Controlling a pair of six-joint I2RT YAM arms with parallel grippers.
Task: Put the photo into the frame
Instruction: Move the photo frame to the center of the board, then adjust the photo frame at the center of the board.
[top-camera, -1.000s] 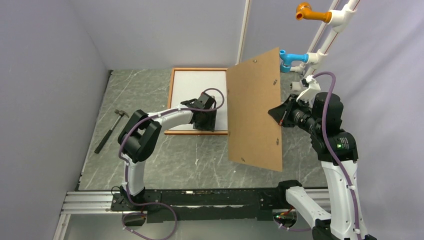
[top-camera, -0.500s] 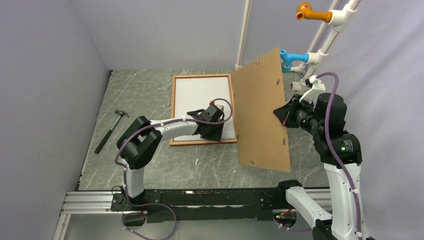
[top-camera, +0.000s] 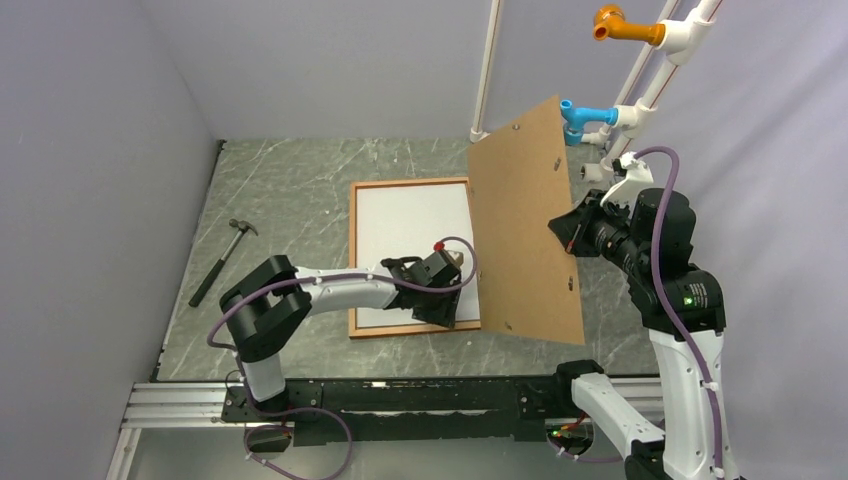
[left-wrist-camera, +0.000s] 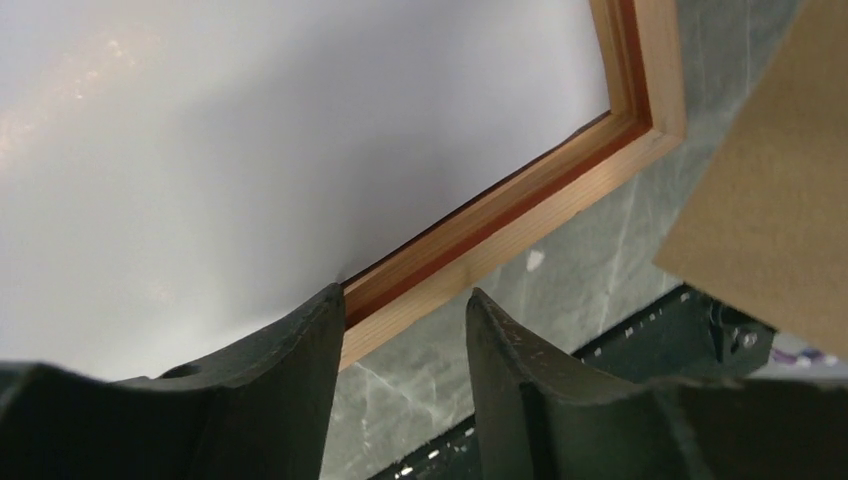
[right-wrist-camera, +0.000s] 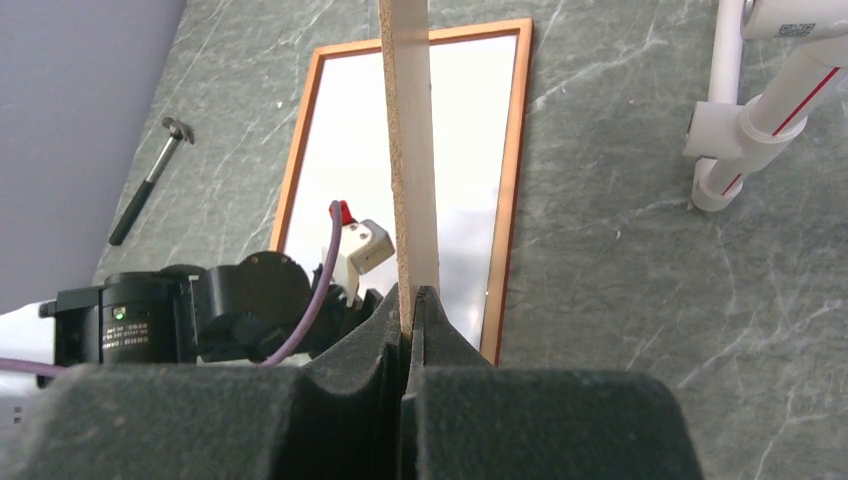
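Observation:
The frame (top-camera: 400, 330) of reddish-brown wood lies flat on the marble table. The photo (top-camera: 410, 240) lies inside it, white back up. My left gripper (top-camera: 443, 312) is at the frame's near right part. In the left wrist view the gripper (left-wrist-camera: 405, 295) is open: one fingertip (left-wrist-camera: 320, 310) rests on the photo (left-wrist-camera: 250, 150) against the near rail of the frame (left-wrist-camera: 560, 190), the other hangs over the table outside it. My right gripper (top-camera: 570, 230) is shut on the brown backing board (top-camera: 525, 230) and holds it upright, edge-on in the right wrist view (right-wrist-camera: 405, 150), above the frame's right side.
A hammer (top-camera: 220, 262) lies at the table's left. White pipes with blue and orange fittings (top-camera: 630, 110) stand at the back right. The arms' black base rail (top-camera: 400, 395) runs along the near edge. Grey walls close the left and back.
My left gripper has drawn the frame with the photo toward the near edge and slightly right. The right gripper with the backing board has shifted a little to the right.

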